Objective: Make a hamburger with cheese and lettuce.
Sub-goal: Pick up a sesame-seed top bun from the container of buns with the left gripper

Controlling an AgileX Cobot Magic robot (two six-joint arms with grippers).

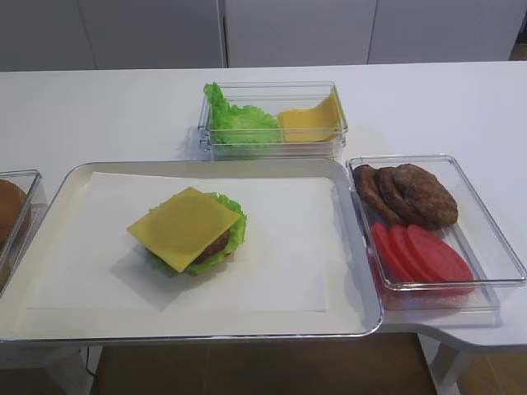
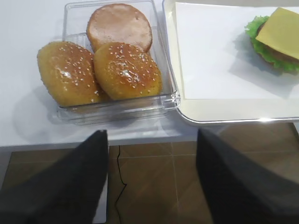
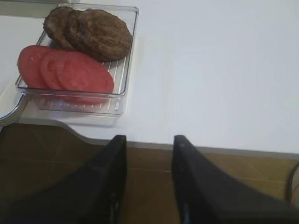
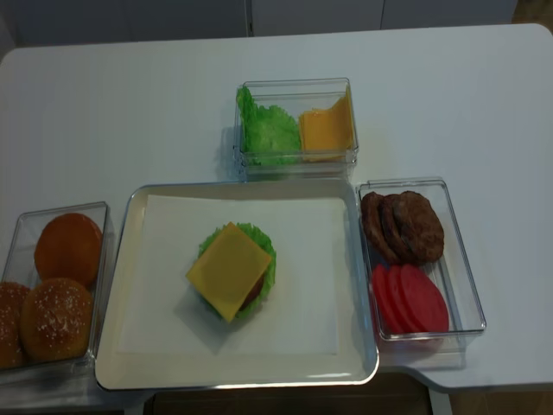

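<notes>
The hamburger stands on white paper left of the tray's middle. Its top layer is the flat yellow cheese, with corners jutting past a brown patty. The green lettuce frills out underneath. The left wrist view catches the stack's cheese and lettuce at its upper right. My left gripper hangs open over the floor before the table edge, below the bun box. My right gripper is open and empty too, off the table's front edge. Neither gripper shows in the high views.
The metal tray sits at the front. A clear box left of it holds sesame bun tops and a bun bottom. A box behind holds loose lettuce and cheese. A right box holds patties and tomato slices.
</notes>
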